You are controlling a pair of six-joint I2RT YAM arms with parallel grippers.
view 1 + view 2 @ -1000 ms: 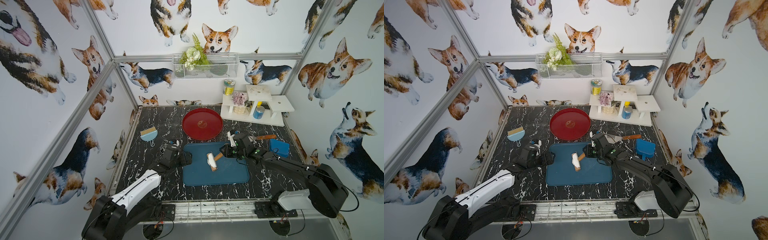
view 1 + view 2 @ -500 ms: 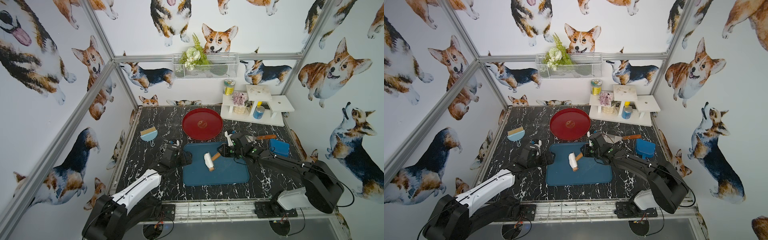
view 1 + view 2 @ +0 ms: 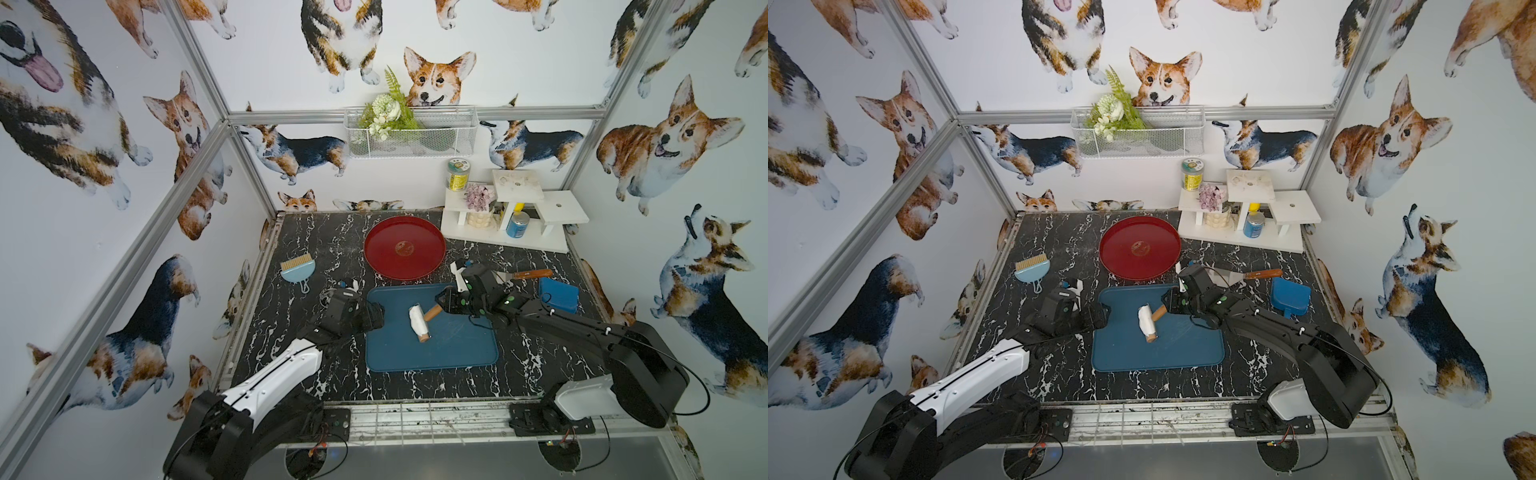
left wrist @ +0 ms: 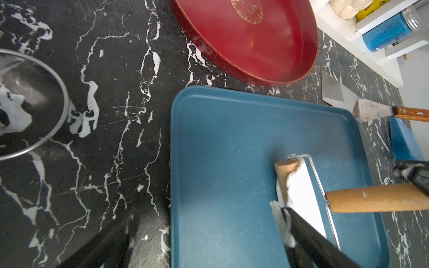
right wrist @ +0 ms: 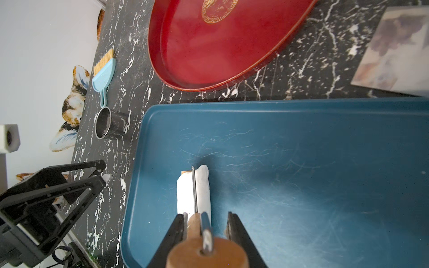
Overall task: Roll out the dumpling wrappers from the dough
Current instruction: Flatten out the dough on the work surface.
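Wrapping one roller [image 4: 371, 200]: one dough sheet [image 4: 301, 192].

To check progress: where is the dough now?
In both top views, the dough is wrapped around the roller, on the blue tray, in front of the red plate.

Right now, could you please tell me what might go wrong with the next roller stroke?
1. The dough is wrapped around the roller rather than lying flat on the blue tray; further rolling may just carry it round, yielding no sheet.
2. The open left gripper, smeared with dough, sits near the roller held by the right gripper; they could collide.
3. Nothing holds the blue tray, so it might slide.
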